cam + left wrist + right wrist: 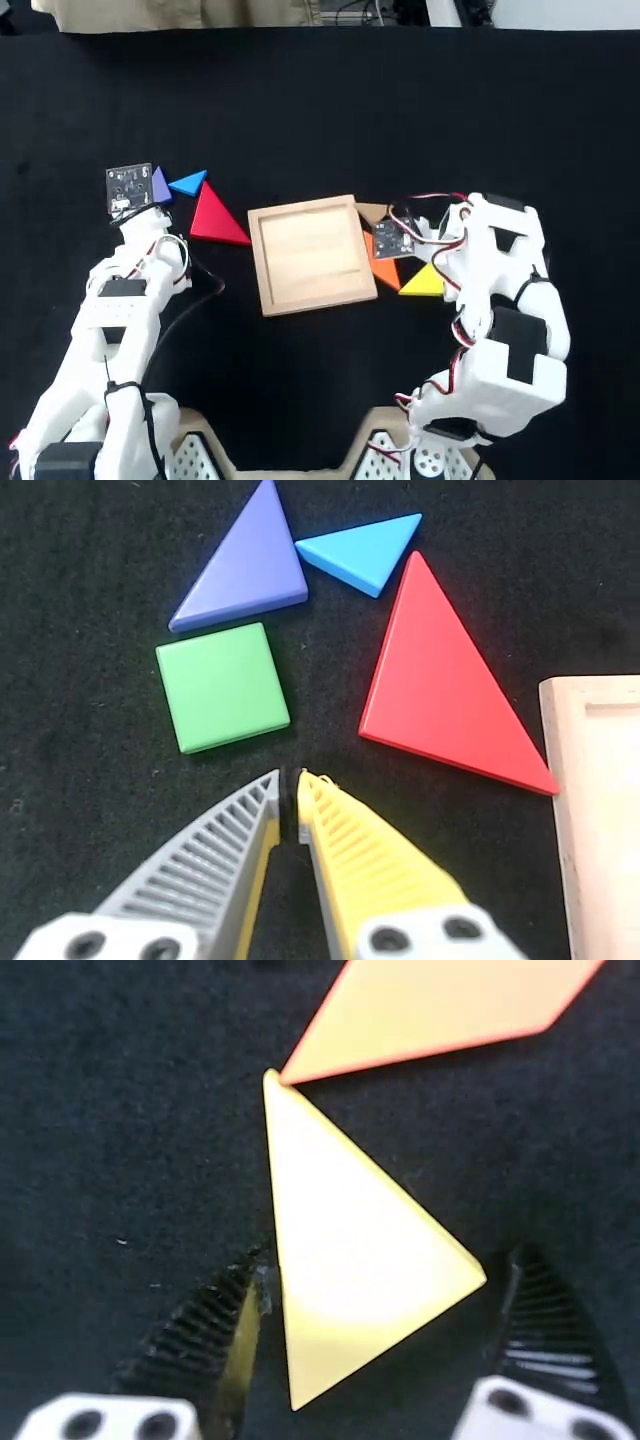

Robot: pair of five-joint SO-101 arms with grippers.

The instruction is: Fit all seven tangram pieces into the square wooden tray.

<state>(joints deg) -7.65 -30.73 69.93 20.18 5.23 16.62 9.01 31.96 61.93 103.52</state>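
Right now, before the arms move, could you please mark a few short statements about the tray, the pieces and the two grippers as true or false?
1. The tray holds no piece. True.
2. The right gripper is shut on the yellow triangle. False: it is open, with one finger on either side of that triangle.
3. The green square lies inside the tray. False: it lies on the black cloth, next to the purple triangle.
4. The left gripper is shut and holds nothing. True.
5. The red triangle is bigger than the blue triangle. True.
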